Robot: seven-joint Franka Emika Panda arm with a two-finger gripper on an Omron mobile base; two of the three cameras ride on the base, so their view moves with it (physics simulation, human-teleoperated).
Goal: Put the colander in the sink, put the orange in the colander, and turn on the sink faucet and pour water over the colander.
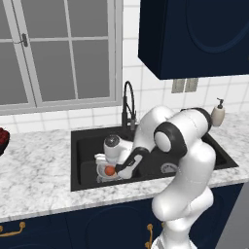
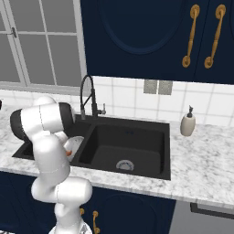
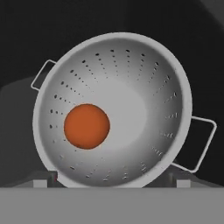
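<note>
The gripper [image 3: 116,183] hung right over the colander [image 3: 114,109], which sat in the sink's [image 1: 82,138] left basin. The orange [image 3: 86,126] lay loose inside the bowl, off to the left of the line between the two fingertips and a little beyond them. The tips stood wide apart at the bottom of the hand view, either side of the near rim, with nothing between them: jaws wide, holding nothing.

By the look of it, two steps were done and the faucet [image 1: 128,104] was what remained. It stood at the back of the sink, behind the hand, well apart from the jaws. It looked stiff and fixed; the small side lever [image 2: 103,109] was the part to work, and being slim and smooth it would likely want a push or a narrow pinch, not a broad grab. The orange, round and smooth, would probably roll if the colander got nudged, so the hand was best lifted straight clear. The colander itself looked light, rigid metal, and a knock might well slide it.
</note>
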